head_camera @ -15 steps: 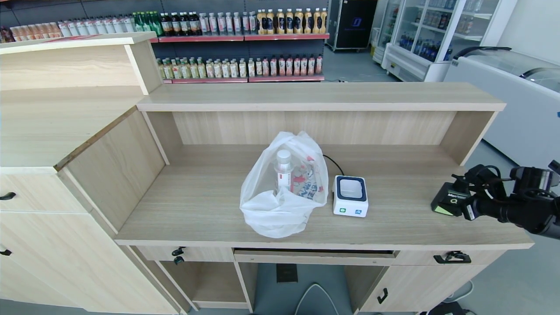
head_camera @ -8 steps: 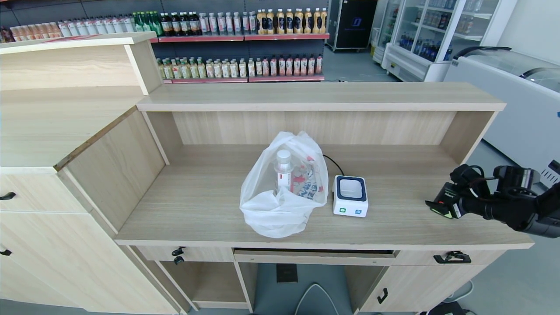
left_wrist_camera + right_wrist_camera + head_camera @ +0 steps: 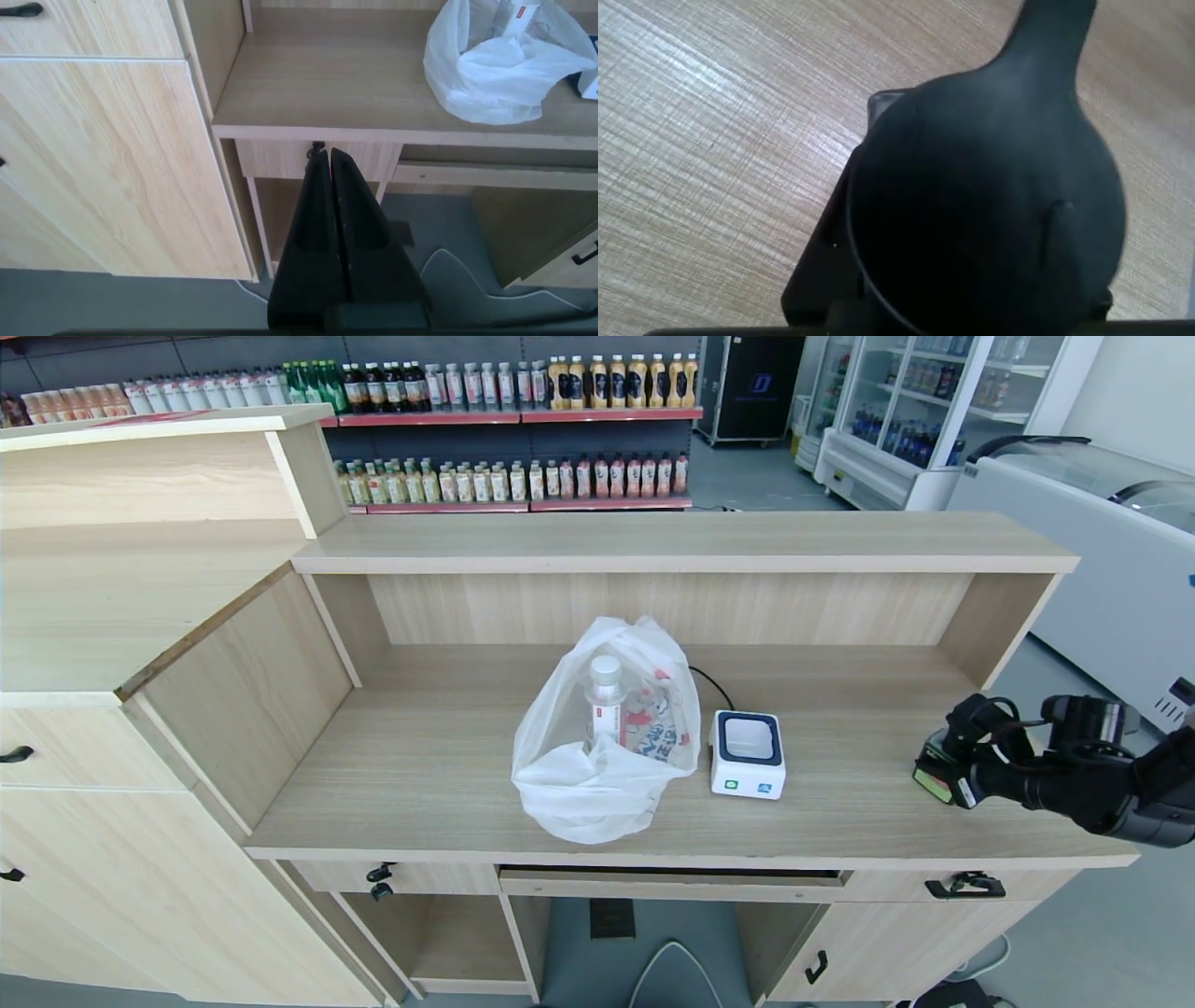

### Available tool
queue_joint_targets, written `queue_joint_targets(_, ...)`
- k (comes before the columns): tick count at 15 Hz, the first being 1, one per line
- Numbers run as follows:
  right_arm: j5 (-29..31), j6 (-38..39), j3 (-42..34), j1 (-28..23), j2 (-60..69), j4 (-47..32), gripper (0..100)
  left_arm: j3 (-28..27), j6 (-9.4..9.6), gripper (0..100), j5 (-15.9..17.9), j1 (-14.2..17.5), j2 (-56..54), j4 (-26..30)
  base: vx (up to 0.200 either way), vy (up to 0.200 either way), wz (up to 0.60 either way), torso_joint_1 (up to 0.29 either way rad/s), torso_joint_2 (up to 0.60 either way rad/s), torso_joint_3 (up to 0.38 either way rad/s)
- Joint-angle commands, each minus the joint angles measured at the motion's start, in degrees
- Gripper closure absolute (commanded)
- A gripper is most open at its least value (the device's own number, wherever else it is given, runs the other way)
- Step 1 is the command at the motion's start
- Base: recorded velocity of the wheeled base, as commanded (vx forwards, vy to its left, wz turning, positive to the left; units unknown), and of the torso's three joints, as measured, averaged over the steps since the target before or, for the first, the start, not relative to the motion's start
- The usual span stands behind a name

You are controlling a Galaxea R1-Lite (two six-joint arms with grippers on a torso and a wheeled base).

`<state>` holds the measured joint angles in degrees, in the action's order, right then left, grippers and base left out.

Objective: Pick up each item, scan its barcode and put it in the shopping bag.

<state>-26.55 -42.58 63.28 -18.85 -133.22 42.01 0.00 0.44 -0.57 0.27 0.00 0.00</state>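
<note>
The desk (image 3: 420, 775) is matt, pale wood-grain. On it, the shopping bag (image 3: 579, 789) is thin, crinkled, translucent plastic. Beside the bag, the scanner (image 3: 747, 758) is smooth white plastic. The black box (image 3: 936, 775) looks smooth.

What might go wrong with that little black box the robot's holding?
The small black box rests in the right gripper on the right end of the wooden counter; a slip might send it to the floor. The floppy white plastic shopping bag stands beside the white scanner, so a swing could knock its clear bottle over.
</note>
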Motion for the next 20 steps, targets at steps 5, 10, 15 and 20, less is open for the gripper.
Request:
queue_joint_targets(5,8.71,-9.89,-0.97,1.8,8.68,0.71,100,0.0,0.0,100,-0.04,0.0,0.0,0.0,0.0,0.0,0.0,0.0,0.0,0.0)
queue_joint_targets(10,4.67,-31.86,-22.24,5.93,41.55,5.63,100,0.0,0.0,100,-0.04,0.0,0.0,0.0,0.0,0.0,0.0,0.0,0.0,0.0)
queue_joint_targets(15,-6.14,-55.24,-25.4,9.88,52.27,22.06,100,0.0,0.0,100,-0.04,0.0,0.0,0.0,0.0,0.0,0.0,0.0,0.0,0.0)
queue_joint_targets(20,-17.04,-71.85,-28.13,26.49,54.29,39.91,100,0.0,0.0,100,-0.04,0.0,0.0,0.0,0.0,0.0,0.0,0.0,0.0,0.0)
